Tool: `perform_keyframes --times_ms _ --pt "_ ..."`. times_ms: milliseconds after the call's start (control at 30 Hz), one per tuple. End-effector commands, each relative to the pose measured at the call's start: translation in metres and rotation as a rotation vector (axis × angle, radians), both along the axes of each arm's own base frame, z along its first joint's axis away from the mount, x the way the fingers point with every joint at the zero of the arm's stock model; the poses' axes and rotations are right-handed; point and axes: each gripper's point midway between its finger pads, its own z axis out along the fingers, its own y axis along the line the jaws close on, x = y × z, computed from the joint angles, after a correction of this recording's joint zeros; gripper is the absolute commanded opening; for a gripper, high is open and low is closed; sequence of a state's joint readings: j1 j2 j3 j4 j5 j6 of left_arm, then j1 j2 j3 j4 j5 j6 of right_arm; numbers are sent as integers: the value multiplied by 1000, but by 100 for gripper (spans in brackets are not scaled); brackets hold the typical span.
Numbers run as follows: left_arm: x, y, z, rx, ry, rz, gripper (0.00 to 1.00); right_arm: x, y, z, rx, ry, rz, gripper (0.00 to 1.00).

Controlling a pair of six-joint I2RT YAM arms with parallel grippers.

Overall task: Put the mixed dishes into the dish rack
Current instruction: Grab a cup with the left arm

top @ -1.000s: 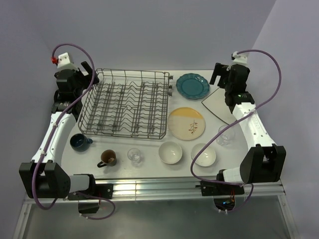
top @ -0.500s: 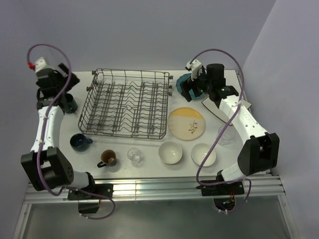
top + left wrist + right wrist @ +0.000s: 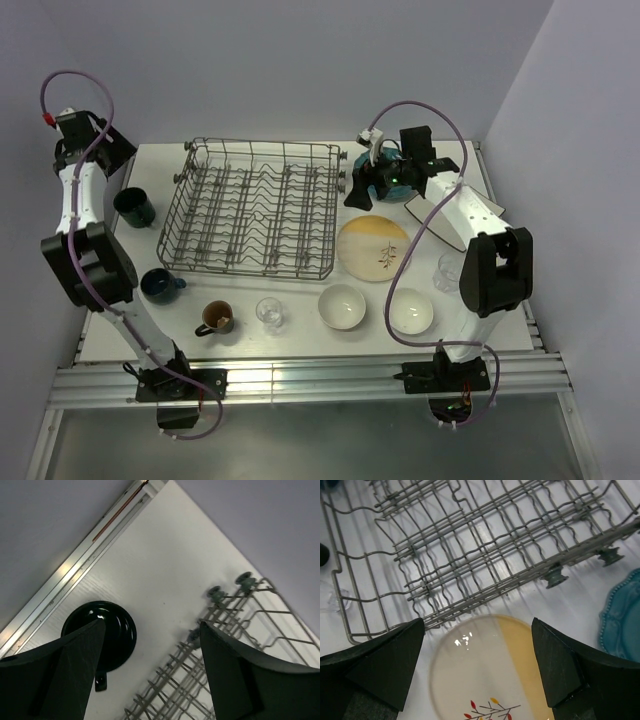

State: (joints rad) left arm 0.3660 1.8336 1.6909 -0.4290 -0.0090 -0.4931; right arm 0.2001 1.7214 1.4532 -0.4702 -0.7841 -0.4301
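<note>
Right gripper (image 3: 478, 630), wide open and empty: hovered with yellow-cream plate (image 3: 485, 680) below between fingers, teal scalloped plate (image 3: 625, 615) past right finger, dish rack (image 3: 470, 545) ahead of tips; stood far nearer these than left gripper (image 3: 152, 625), likewise open.

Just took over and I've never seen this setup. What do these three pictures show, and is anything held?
Two robot arms stand at the near edge of the table. The wide picture looks down from behind them; the other two come from wrist cameras, the dark wedges being fingers. The dish rack holds nothing yet. Around it lie a teal plate, white bowls, mugs and glasses. The left tool, near a dark green mug, and the right tool, near the yellow-cream plate, are both open and empty.
</note>
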Motion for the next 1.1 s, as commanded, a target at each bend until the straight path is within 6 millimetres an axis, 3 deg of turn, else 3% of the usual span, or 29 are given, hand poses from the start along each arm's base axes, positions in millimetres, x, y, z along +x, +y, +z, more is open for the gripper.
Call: perform_keyframes --times_ms 0,133,633,867,1067 --pt "0 8 -30 -8 144 16 82 0 12 26 88 -38 84 94" --pt "4 13 -63 -34 239 33 73 3 10 23 79 -41 76 94" --pt "26 1 -139 -104 355 -44 53 1 12 18 105 -9 71 93" --pt "32 -2 -149 -98 369 -48 34 -3 13 17 113 4 76 93" --pt "30 9 -131 -37 350 -8 13 -8 13 15 113 14 79 93"
